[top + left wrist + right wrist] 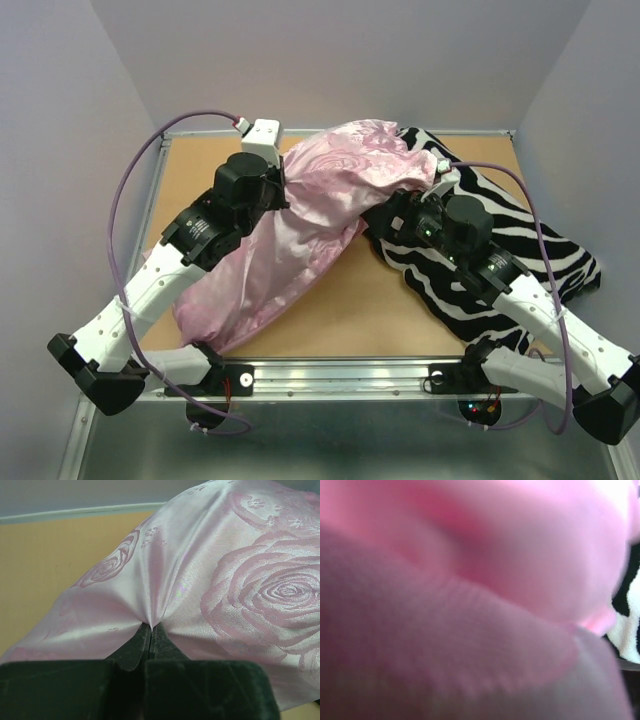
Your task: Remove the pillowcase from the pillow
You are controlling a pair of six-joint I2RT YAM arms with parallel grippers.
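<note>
Left gripper (150,630) is pinching the pink pillowcase (300,220), right gripper (400,205) spread wide against it, zebra pillow (520,250) crowding alongside.

the pillow itself can be seen on the right from above; the pillowcase (300,230) does not wrap it completely. ahead of the right gripper, that wrist view is filled with blurred pink fabric pressed against the lens, so its fingers are hidden. a sliver of the zebra-striped cover (630,630) is cut off at the right edge there. from above, the left gripper (151,630) is buried behind its own wrist, and satin hides whatever lies past its closed tips.
</note>
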